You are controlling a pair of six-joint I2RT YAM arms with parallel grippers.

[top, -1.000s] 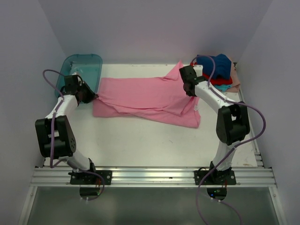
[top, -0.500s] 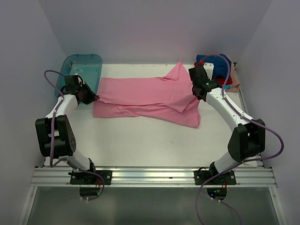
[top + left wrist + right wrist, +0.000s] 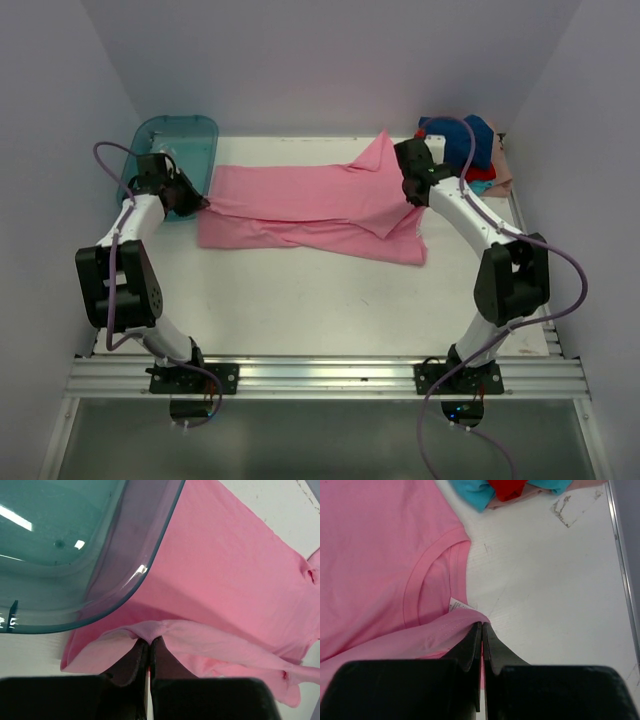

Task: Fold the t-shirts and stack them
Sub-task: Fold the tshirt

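Pale lavender walls (image 3: 330,60) box in the white surface (image 3: 300,300) on three sides, soft even light all over, and an aluminium rail (image 3: 330,378) runs across its near edge.

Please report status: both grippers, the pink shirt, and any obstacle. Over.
Left gripper shut on pink t-shirt edge. Right gripper shut on it beside collar. Teal tub close to left gripper.

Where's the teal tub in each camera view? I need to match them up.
Top external: the tub sits at the far left, by the pink shirt.
Left wrist: the tub fills the upper left.
Right wrist: not in it.
Shared landmark: the pink shirt, in all three views.
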